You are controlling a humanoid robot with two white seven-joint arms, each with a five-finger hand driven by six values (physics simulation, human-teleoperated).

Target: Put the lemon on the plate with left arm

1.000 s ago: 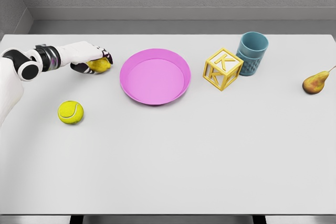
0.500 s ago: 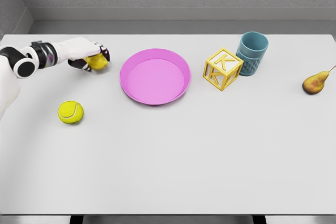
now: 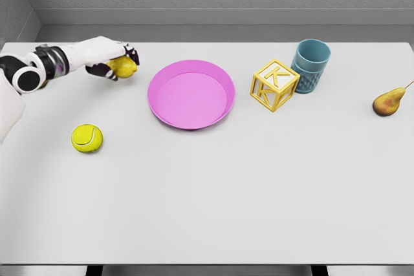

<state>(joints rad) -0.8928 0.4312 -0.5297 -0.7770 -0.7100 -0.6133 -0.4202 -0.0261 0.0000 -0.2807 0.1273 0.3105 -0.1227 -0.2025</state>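
Observation:
My left hand (image 3: 116,61) is curled around the yellow lemon (image 3: 123,67) and holds it above the table at the upper left. Its white arm comes in from the left edge. The pink plate (image 3: 191,93) lies just right of the hand, a short gap away, with nothing in it. The lemon's right end sticks out past the dark fingertips. The right arm does not show.
A yellow tennis ball (image 3: 87,138) lies in front of the hand, near the left edge. Right of the plate stand a yellow letter cube (image 3: 274,85) and a teal cup (image 3: 310,65). A pear (image 3: 388,101) lies at the far right.
The left hand has lifted the lemon off the table, moving up and slightly away from me, with the fingers staying closed on it.

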